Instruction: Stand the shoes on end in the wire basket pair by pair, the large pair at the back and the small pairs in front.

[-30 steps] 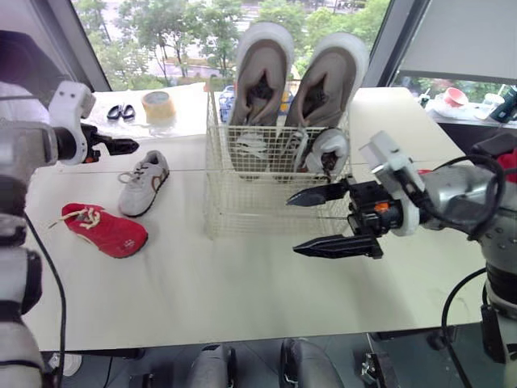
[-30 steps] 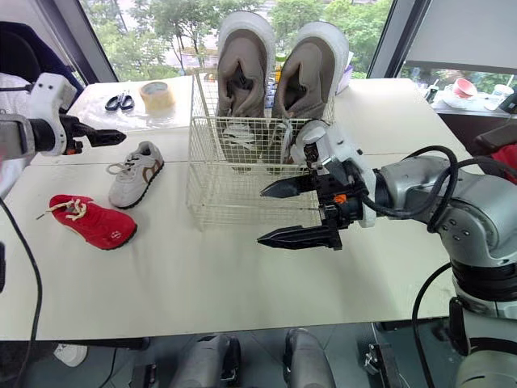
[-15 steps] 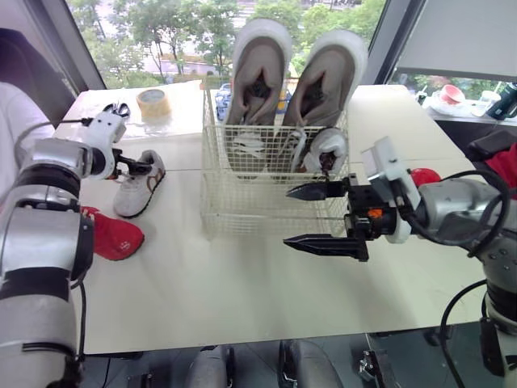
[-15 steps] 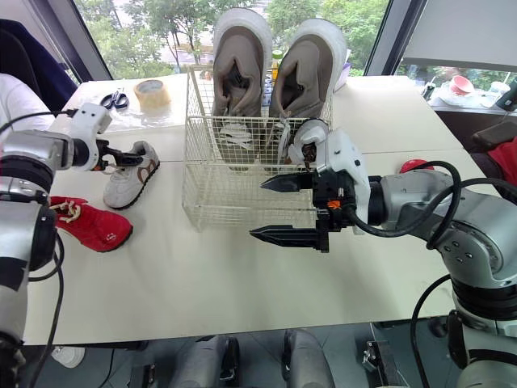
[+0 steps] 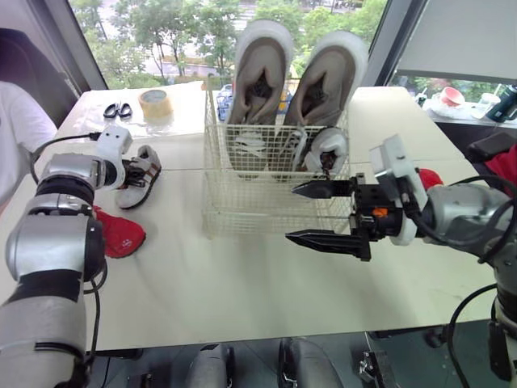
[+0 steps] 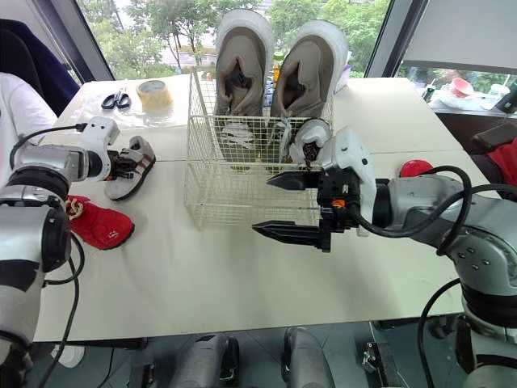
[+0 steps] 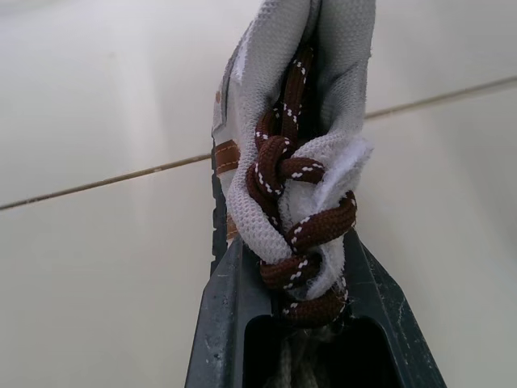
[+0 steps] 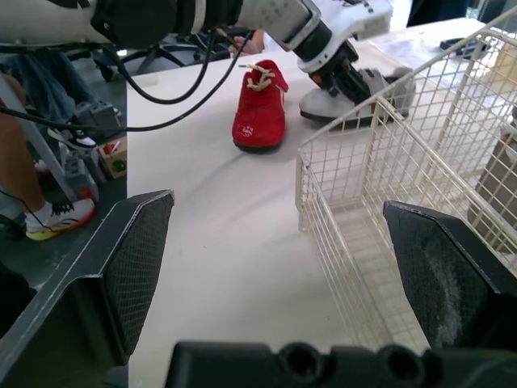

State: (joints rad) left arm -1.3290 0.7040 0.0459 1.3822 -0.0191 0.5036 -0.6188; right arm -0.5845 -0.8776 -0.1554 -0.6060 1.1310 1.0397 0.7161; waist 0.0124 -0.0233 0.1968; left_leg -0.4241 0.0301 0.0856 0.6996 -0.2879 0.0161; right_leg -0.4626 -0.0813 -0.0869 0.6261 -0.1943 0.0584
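The small grey shoe (image 6: 136,155) lies mid-left of frame on the bench (image 5: 202,283), left of the wire basket (image 5: 242,206). My left pincer (image 6: 119,164) is clamped on its laced tongue; my right pincer (image 5: 292,212) hangs open. I should lift the shoe clear of the rim, then stand it on end in the front row.

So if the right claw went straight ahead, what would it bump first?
Probably the near corner of the wire basket, which sits between the right gripper's open fingers, though depth is unclear. If it slips past, the red shoe lies further along.
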